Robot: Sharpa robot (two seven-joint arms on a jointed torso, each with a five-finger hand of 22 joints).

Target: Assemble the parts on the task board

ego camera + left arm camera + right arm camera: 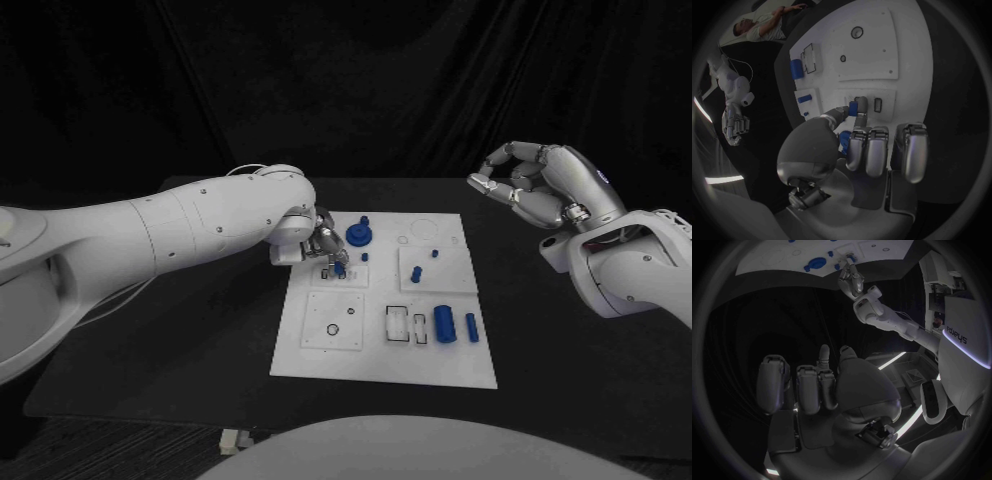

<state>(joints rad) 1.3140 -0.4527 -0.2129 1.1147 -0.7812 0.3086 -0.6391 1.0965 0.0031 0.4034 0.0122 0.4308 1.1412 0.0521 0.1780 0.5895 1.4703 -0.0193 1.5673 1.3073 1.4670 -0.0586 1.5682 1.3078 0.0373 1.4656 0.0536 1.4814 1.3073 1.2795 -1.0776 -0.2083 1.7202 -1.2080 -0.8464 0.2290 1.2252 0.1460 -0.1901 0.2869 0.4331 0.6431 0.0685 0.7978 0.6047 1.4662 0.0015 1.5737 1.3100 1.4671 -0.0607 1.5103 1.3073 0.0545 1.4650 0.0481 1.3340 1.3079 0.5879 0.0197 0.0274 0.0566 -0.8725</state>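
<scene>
Your left hand [312, 243] sits over the task board [387, 362] toward its far-left corner, thumb and a finger pinching a small blue peg [853, 108] against the board, just beside a blue round-based part [359, 236]. Your right hand [537, 185] hangs raised, well off to the board's other side, fingers curled in around nothing.

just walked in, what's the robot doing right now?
The left hand is down on the far left part of the white task board, pinching a small blue part at a slot there. The right hand is raised off to the side above the black table, fingers curled, holding nothing. Other blue parts, including a larger cylinder, lie on the board.
</scene>
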